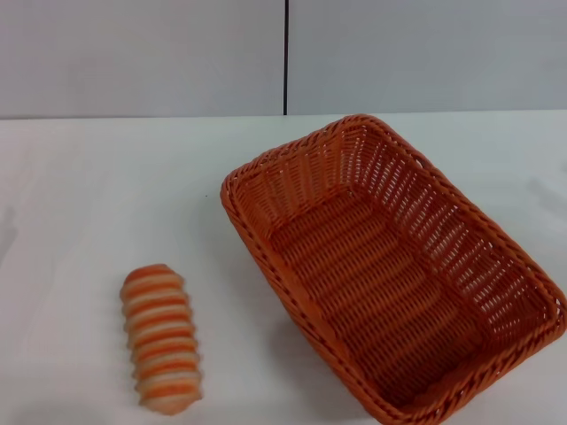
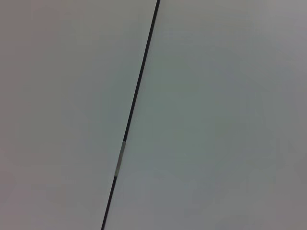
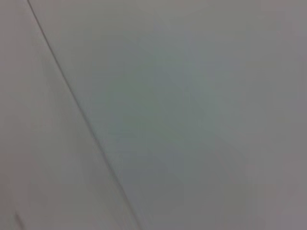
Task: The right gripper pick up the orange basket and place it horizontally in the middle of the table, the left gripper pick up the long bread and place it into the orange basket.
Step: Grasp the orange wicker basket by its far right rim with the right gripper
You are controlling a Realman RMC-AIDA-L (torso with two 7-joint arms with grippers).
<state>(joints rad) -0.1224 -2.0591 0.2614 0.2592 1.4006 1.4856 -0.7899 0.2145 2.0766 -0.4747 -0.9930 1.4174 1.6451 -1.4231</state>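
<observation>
A: Where's everything sitting?

B: The orange basket point(image 1: 399, 274) is seen angled at 3 o'clock on the tabletop point(image 1: 80, 204), its corner at the near edge. The long bread point(image 1: 161, 339) is parked at 8 o'clock, well apart. No fingers can be seen.

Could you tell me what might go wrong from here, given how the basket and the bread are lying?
The orange basket lies askew on the right of the table, so turning it horizontal may sweep a corner toward the long bread to its left. Its sloped woven rim might slip from a grip. Neither gripper is in view.
</observation>
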